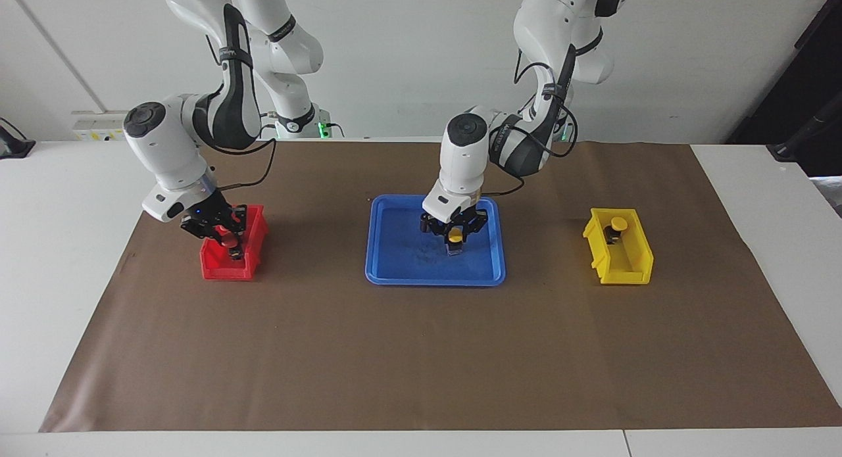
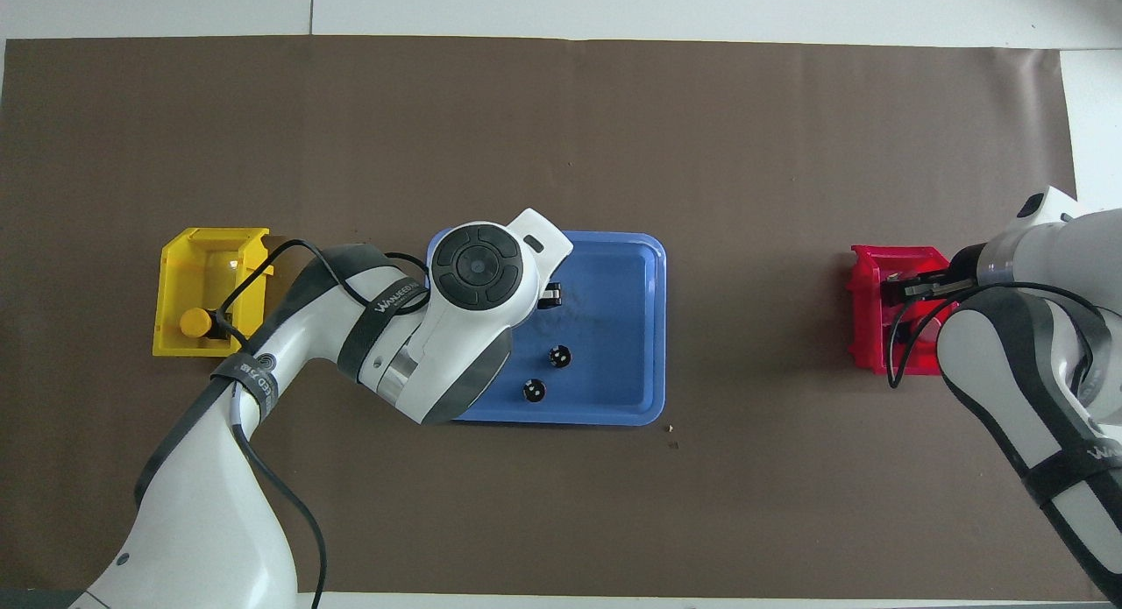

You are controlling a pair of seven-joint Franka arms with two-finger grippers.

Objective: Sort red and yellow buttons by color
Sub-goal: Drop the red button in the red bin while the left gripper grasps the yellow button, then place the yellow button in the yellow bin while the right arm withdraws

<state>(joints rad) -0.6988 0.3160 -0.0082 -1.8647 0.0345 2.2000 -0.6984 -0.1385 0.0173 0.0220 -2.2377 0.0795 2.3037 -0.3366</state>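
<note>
Facing view
- Blue tray (image 1: 395, 260): centre of frame, on the brown mat (image 1: 421, 352).
- Left gripper (image 1: 455, 237): low over the tray, jaws closing on a yellow button (image 1: 454, 234); its base looks to be at or just above the tray floor, hard to tell.
- Yellow bin (image 1: 621, 260): right of frame; second yellow button (image 1: 617, 224) sits inside, at the end nearer the robots.
- Red bin (image 1: 227, 263): left of frame.
- Right gripper (image 1: 227, 237): down in the red bin, jaws closed on a red button (image 1: 227, 240).
- Other red button: not seen in this view.

Overhead view
- Left gripper: hidden under its own wrist, centre left over the blue tray (image 2: 631, 276).
- Two dark cylinders (image 2: 546, 372): on the tray, lower middle, near each other, not touching.
- Yellow bin (image 2: 215, 245): left of frame; yellow button (image 2: 195, 322) at its lower end.
- Red bin (image 2: 868, 311): right of frame; right gripper (image 2: 916, 286) inside it. One red button is partly visible here.
</note>
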